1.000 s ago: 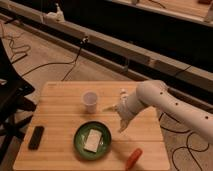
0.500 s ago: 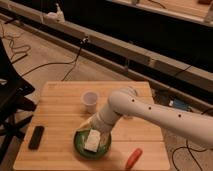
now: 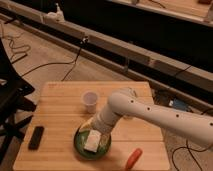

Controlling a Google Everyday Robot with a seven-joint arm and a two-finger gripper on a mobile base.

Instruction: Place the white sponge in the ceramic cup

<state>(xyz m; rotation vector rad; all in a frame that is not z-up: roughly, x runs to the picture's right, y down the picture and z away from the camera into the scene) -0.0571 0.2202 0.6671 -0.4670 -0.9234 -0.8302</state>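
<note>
Your gripper sits low over the green plate, lower left of center, at the white sponge: flat off-white rect. block. Grip state: part open. Ceramic cup is upright just above the plate.

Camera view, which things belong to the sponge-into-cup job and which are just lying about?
Job: white sponge, on the green plate; ceramic cup, behind the plate; end effector, low over the sponge.
Lying about: black flat device near the wooden table left edge; orange object near its front edge.
</note>
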